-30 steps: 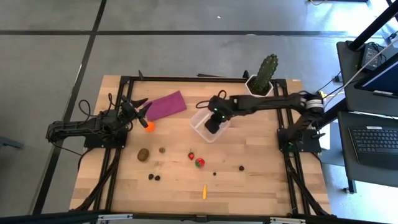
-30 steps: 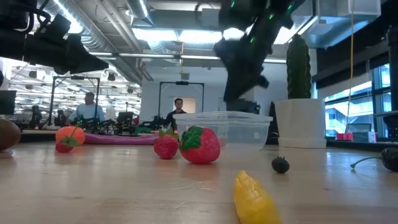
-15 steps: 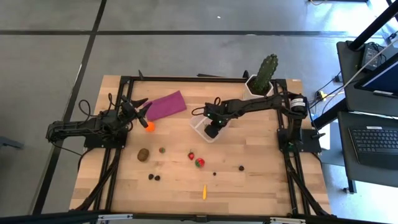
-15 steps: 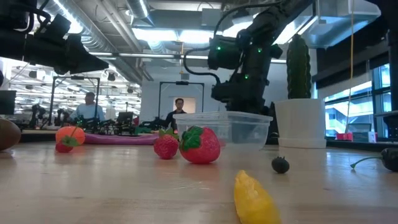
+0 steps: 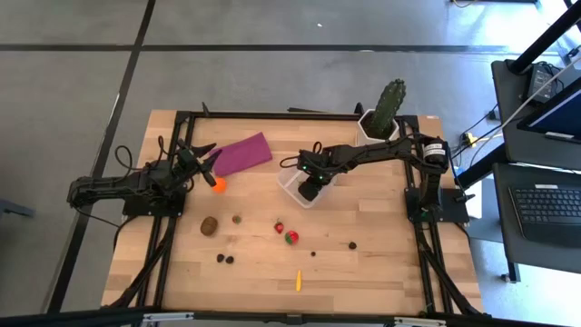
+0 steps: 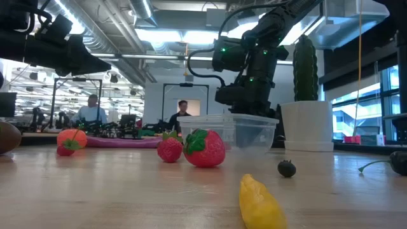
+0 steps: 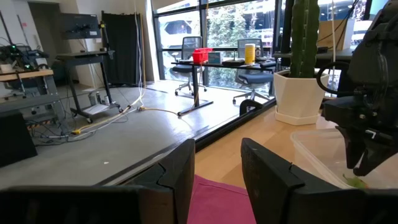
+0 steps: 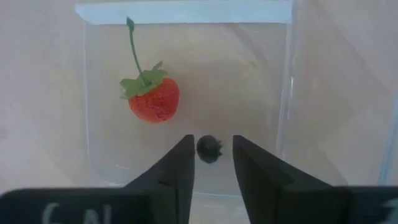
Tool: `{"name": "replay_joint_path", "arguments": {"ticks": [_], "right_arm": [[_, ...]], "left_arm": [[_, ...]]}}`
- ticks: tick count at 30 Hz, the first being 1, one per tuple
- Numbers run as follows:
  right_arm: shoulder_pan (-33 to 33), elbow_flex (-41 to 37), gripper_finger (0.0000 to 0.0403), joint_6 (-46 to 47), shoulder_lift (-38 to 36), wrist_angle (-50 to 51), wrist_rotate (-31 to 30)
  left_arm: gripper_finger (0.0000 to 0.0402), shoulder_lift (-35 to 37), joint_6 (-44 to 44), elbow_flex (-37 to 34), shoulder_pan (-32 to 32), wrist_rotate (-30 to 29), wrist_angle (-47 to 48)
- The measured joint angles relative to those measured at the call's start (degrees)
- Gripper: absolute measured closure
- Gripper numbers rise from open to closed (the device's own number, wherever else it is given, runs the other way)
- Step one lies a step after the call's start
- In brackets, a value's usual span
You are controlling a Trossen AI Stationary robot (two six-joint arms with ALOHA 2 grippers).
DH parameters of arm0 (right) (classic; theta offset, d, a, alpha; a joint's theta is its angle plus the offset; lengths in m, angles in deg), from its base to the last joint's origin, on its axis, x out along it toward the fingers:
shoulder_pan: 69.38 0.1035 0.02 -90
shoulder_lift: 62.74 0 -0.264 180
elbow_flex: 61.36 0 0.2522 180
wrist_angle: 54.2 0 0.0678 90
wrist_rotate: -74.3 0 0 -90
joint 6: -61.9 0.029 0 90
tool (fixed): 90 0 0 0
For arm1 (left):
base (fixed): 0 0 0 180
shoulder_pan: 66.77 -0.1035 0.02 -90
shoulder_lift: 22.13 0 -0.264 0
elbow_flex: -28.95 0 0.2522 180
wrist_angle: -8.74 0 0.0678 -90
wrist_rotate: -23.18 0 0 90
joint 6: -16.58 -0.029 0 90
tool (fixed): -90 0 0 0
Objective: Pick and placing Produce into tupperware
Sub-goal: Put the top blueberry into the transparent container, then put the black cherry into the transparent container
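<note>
The clear tupperware (image 5: 289, 178) stands at the table's middle, toward the far edge; it also shows in the low view (image 6: 257, 135). My right gripper (image 5: 309, 191) points down into it, open. In the right wrist view (image 8: 213, 142) its fingertips stand on either side of a dark berry (image 8: 209, 148) that lies on the box floor. I see a gap on both sides of the berry. A red strawberry (image 8: 154, 99) lies on the floor beside it. My left gripper (image 5: 209, 156) waits open and empty at the left, over the purple cloth's (image 5: 241, 153) edge, beside the orange ball (image 5: 219, 185).
On the table lie a brown kiwi (image 5: 209, 225), three strawberries (image 5: 280, 226) (image 5: 291, 237), dark berries (image 5: 223, 259) (image 5: 351, 244) and a yellow piece (image 5: 298, 280). The cactus in a white pot (image 5: 388, 109) stands at the far right.
My right gripper has gone down into the tupperware and a little toward the table's left and near edges. For the last half second it has kept still. Nothing on the table has moved.
</note>
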Motion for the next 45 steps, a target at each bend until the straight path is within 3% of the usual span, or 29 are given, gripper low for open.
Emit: {"name": "replay_joint_path", "arguments": {"ticks": [12, 18, 22, 25, 30, 37, 45], "right_arm": [[-0.13, 3.58, 0.0227, -3.92, -2.62, 2.04, -0.68], [2.27, 8.56, 0.0222, -8.14, -13.13, 5.79, -5.89], [5.45, 7.87, 0.0222, -6.72, -22.63, 6.95, -6.13], [9.32, 6.72, 0.0222, -8.24, -28.80, 8.80, -6.43], [18.35, 5.45, 0.0222, -7.92, -34.61, 20.00, -6.04], [29.99, -2.77, 0.0222, 4.03, -35.95, 25.76, -5.66], [40.16, -18.39, 0.0222, 9.18, -35.95, 14.75, -5.62]], "left_arm": [[0.0278, 0.01, -0.01, -0.01, 0.00, 0.00, 0.00], [0.0278, 0.00, 0.09, -0.01, 0.01, 0.00, 0.01], [0.0278, 0.01, 0.09, -0.02, 0.02, 0.01, 0.00], [0.0278, -0.01, 0.08, -0.01, 0.02, 0.00, 0.00], [0.0278, 0.01, 0.13, 0.00, 0.00, 0.00, 0.01], [0.0278, 0.00, 0.44, 0.00, 0.02, 0.00, 0.00], [0.0278, 0.00, 0.48, 0.00, 0.01, 0.00, -0.01]]}}
